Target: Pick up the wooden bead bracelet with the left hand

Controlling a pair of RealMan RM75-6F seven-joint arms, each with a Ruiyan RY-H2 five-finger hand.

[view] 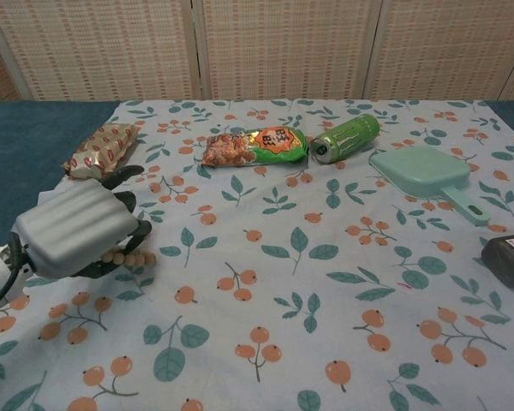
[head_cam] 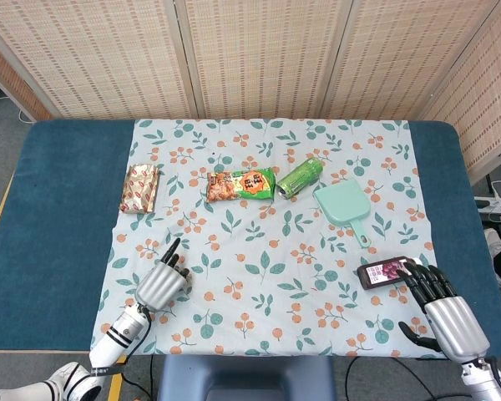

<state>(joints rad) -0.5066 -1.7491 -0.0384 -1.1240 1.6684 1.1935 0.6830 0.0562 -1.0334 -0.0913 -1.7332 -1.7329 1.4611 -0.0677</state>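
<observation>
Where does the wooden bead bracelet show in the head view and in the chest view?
Head view: lower left, almost hidden under the left hand; beads barely visible.
Chest view: left of centre, bracelet hanging from the left hand's fingers.
Shared landmark: the red snack packet beyond the hand.

A blue worktop (head_cam: 58, 217) carries a leaf-and-berry patterned cloth (head_cam: 275, 251). Toward ten o'clock on the cloth lies a red-and-white snack packet (head_cam: 141, 188). Near the centre, toward twelve o'clock, a green-and-orange snack bag (head_cam: 240, 185) lies flat, with a green can (head_cam: 300, 177) on its side just beside it at three o'clock. A mint dustpan (head_cam: 343, 208) sits toward two o'clock, and a dark packet (head_cam: 386, 272) lies near four o'clock. A woven screen (head_cam: 259, 54) stands behind.
</observation>
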